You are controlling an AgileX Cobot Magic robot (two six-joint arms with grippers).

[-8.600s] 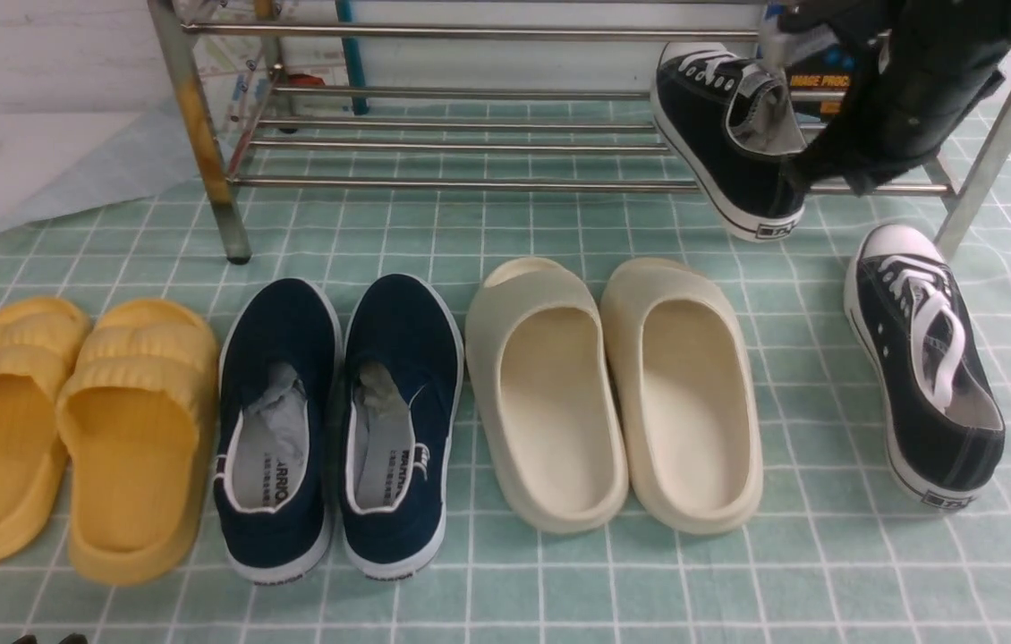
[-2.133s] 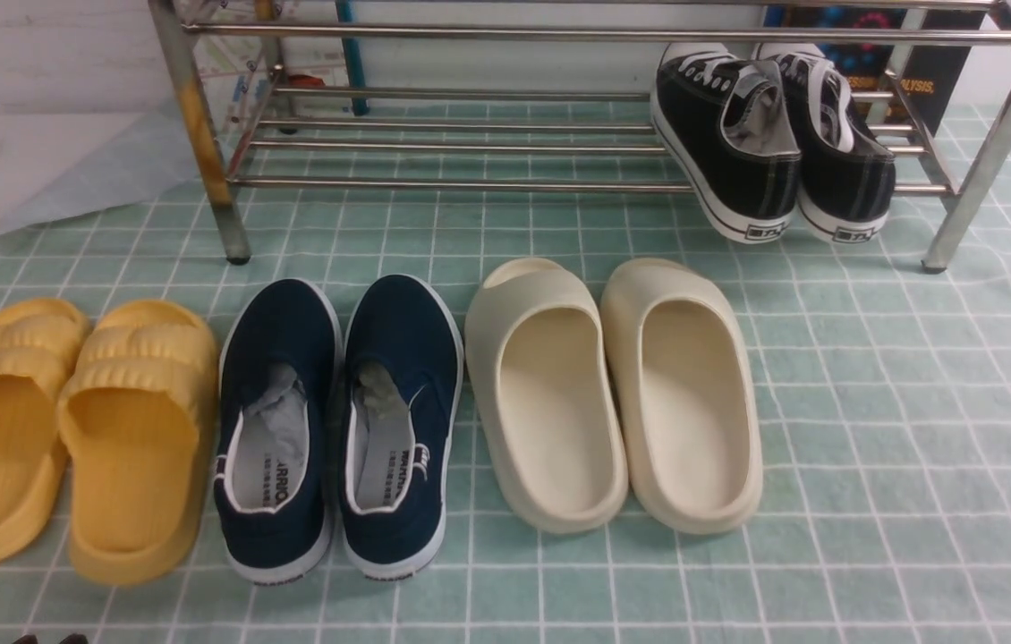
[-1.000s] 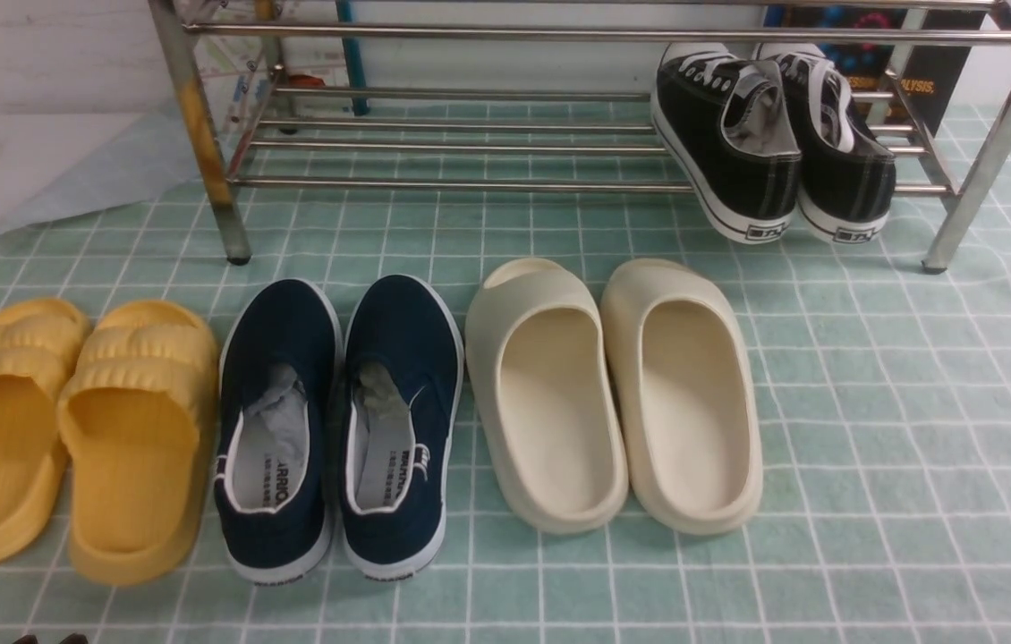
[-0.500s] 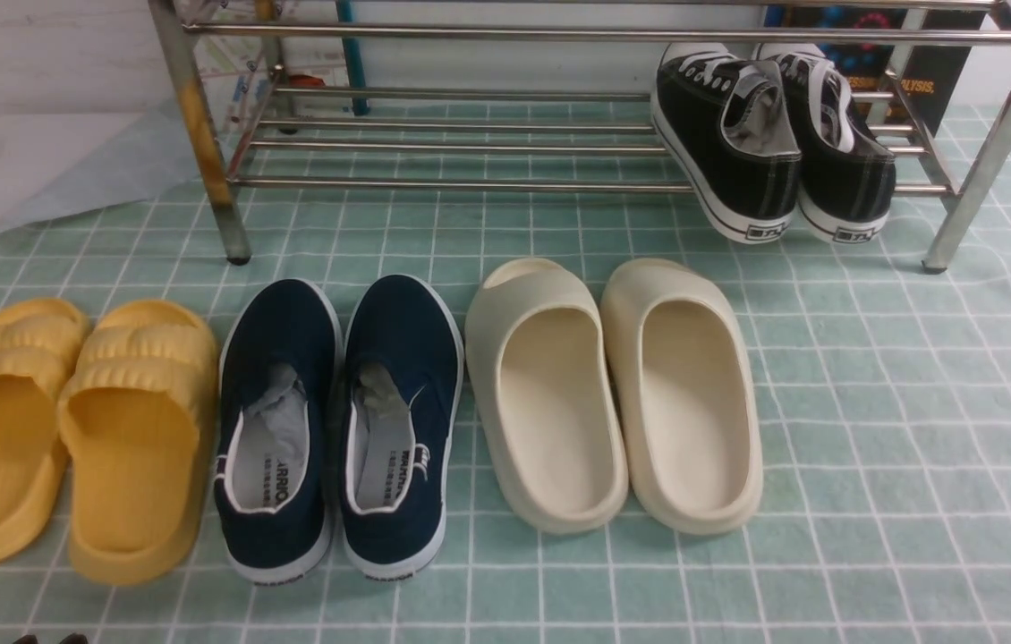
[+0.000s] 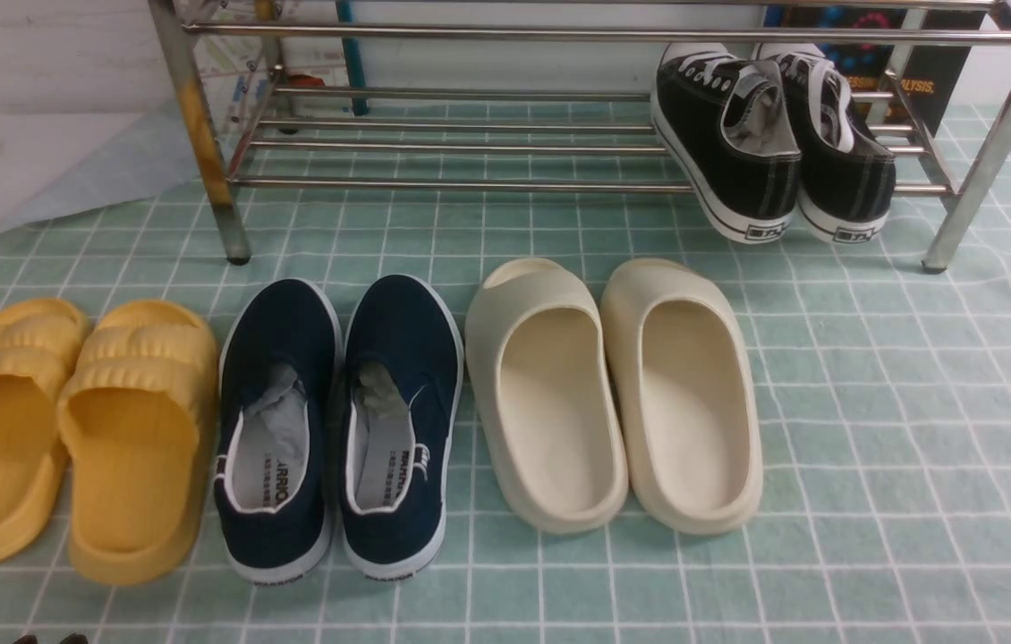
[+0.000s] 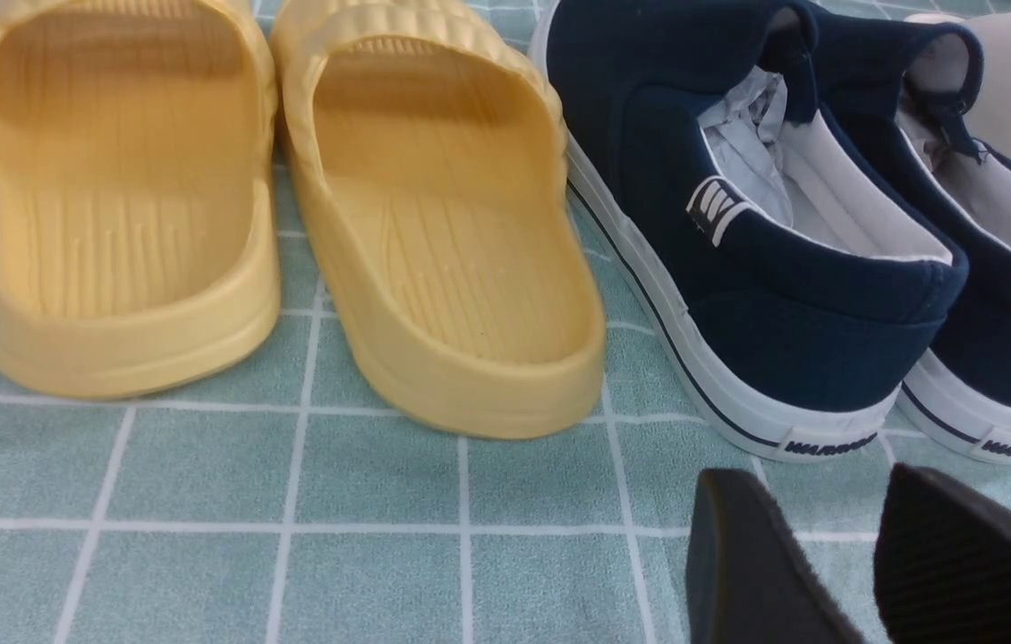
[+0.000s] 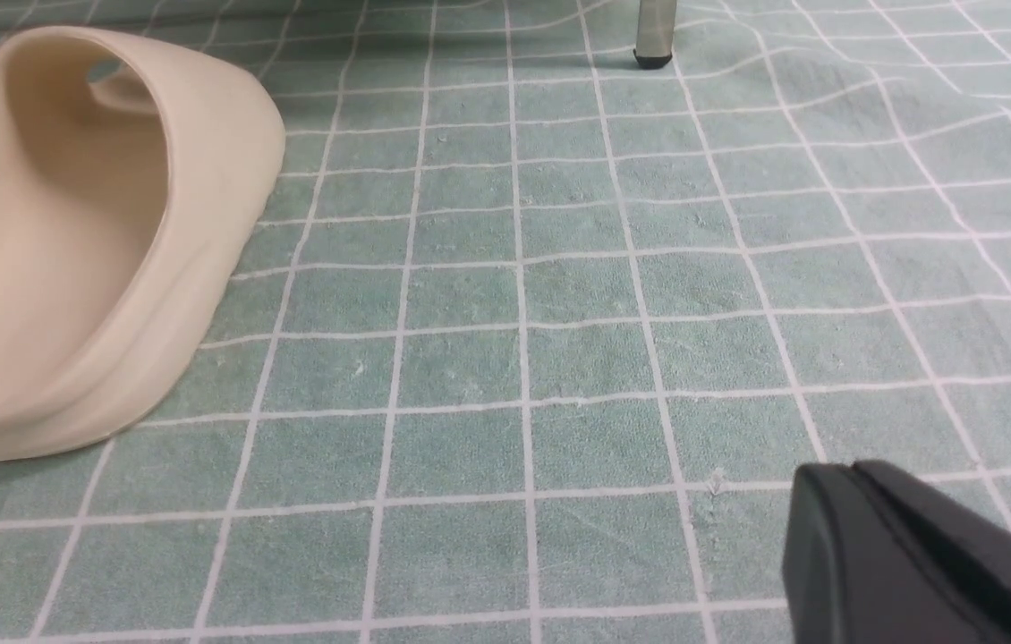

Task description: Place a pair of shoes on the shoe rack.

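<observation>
The two black canvas sneakers, the left one and the right one, stand side by side on the lower bars at the right end of the steel shoe rack, heels toward me and overhanging the front bar. Neither gripper touches them. My left gripper is open and empty, low over the cloth just behind the navy slip-ons; only its tips show in the front view. My right gripper is shut and empty over bare cloth, beside a cream slide.
On the green checked cloth, in front of the rack, lie yellow slides, navy slip-ons and cream slides in a row. A rack leg stands ahead of the right gripper. A dark box sits behind the rack.
8.6 s ago the right arm held one sneaker at the rack and the other lay on the cloth; now both are on the rack and the arm is withdrawn. Nothing moved in the last 2 s.
</observation>
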